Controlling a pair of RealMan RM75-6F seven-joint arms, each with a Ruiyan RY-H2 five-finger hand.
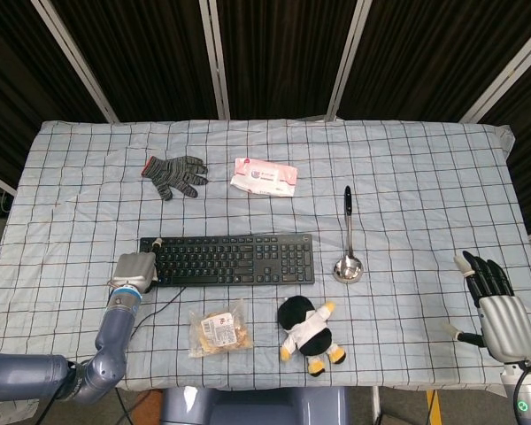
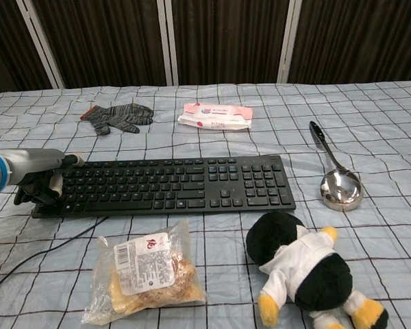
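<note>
At the far left, the left hand (image 2: 38,179) sits at the left end of the black keyboard (image 1: 230,259). Its fingers (image 2: 51,184) are curled down around that end of the keyboard, with one tip laid along the top corner, so it grips the edge rather than hovering over it. The keyboard lies flat across the middle of the checked tablecloth (image 1: 425,177), long side toward the robot, and a thin black cable (image 2: 34,253) runs from its left end toward the near edge of the table.

Behind the keyboard, toward the far left, a grey knitted glove (image 1: 175,175) lies flat. Just in front of the keyboard a clear bag of snacks (image 1: 217,328) with a white label rests on the cloth. Further back, near the middle, there is a pink and white pack of wipes (image 1: 264,176).

To the right of the snack bag, a toy penguin (image 1: 309,334) in a white shirt lies face down, close to the keyboard's right end but not touching it. Beyond it a metal ladle (image 1: 348,239) with a black handle lies with its bowl toward the robot.

At the far right, well apart from everything, the right hand (image 1: 494,305) hangs at the table's near corner, fingers (image 1: 487,274) stretched out and spread, holding nothing.
</note>
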